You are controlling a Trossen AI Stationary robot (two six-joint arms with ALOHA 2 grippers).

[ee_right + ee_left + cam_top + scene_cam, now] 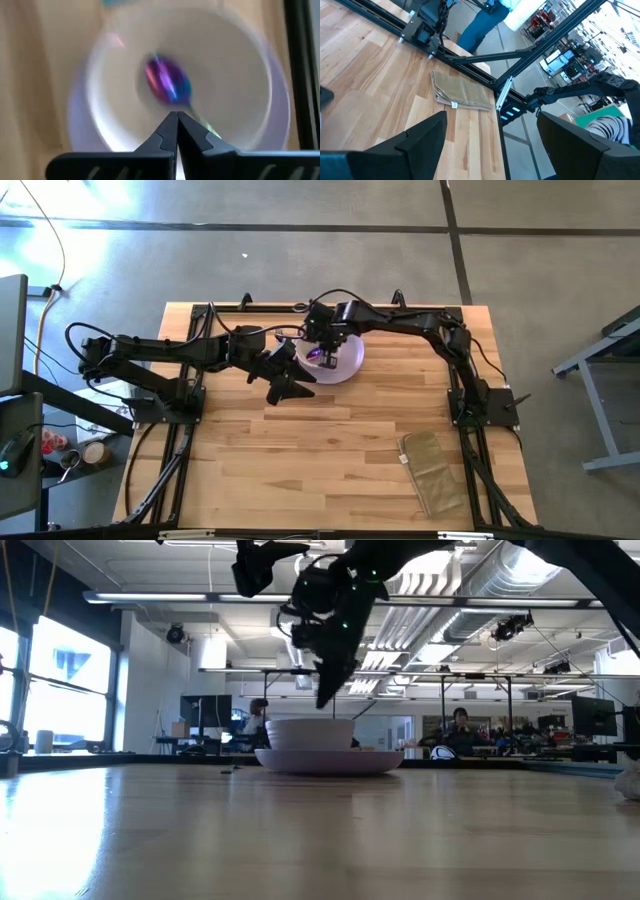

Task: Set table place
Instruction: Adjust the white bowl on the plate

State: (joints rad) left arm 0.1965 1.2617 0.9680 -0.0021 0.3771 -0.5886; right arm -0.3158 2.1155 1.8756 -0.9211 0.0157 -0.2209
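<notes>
Lavender: one plate, one bowl, one spoon below clenched right end effector; left end effector released.

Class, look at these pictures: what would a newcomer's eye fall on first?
The iridescent purple-blue spoon lying in the cream bowl on the round lavender plate, at the light wooden table's far side. The right gripper hangs shut just above it; the left gripper stands open beside the plate.
</notes>
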